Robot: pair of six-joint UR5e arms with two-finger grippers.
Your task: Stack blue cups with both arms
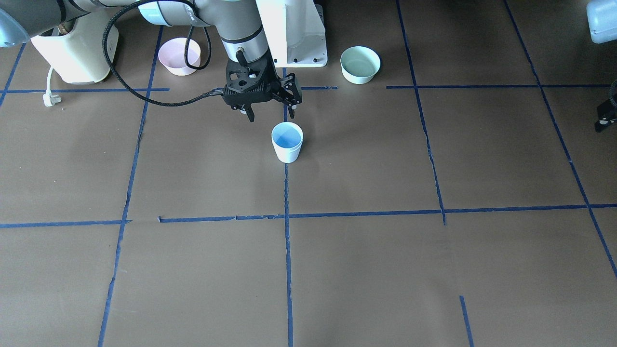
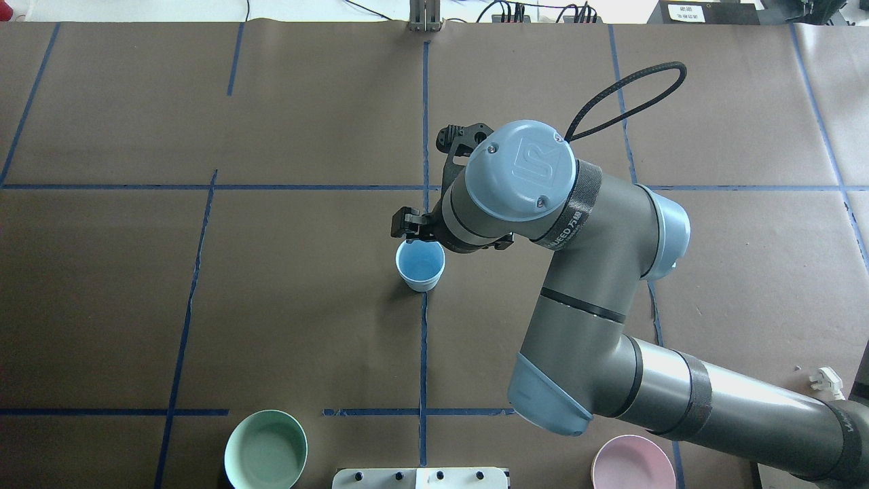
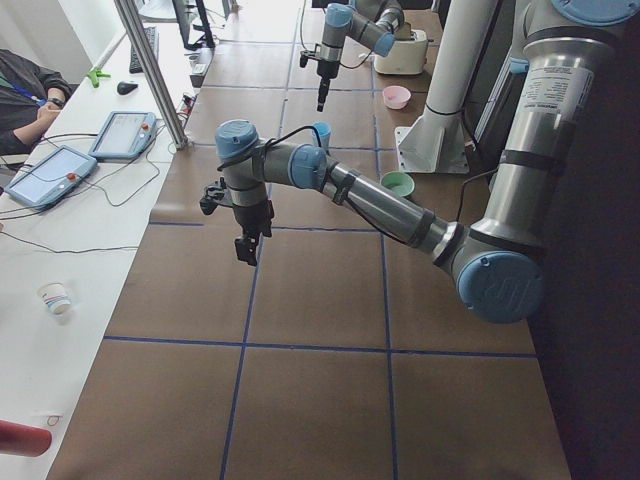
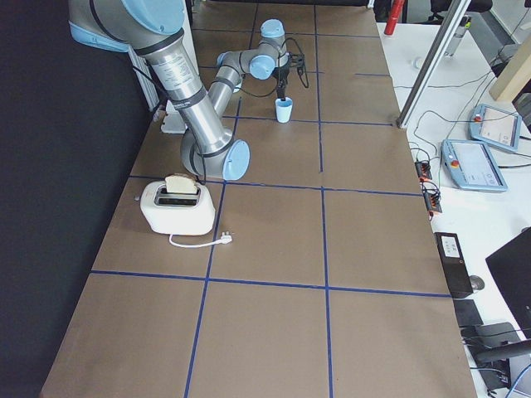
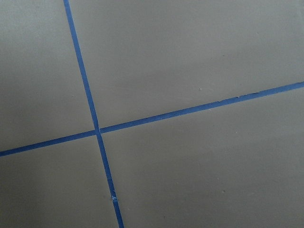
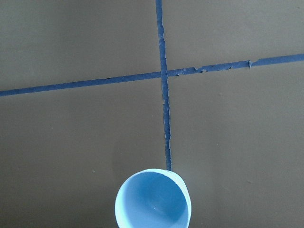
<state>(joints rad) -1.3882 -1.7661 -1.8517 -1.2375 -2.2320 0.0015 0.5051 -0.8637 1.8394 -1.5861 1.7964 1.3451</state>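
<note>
Now we see the right gripper (image 1: 271,112), fingers wide, at 11 o'clock from the blue cup (image 1: 287,141). For the left gripper (image 3: 246,250), we cannot tell.

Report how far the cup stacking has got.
Done, probably: only one blue cup stands on the table, and no loose second cup shows; whether two are nested I cannot tell. In hand: nothing; the right gripper hangs open, empty, near it. Remaining: apparently only retreating.

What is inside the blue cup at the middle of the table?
The blue cup shows only its bright blue wall and floor, nothing loose. Whether another cup is nested snugly inside cannot be told. The right pincer hangs open near its rim, not in it.
</note>
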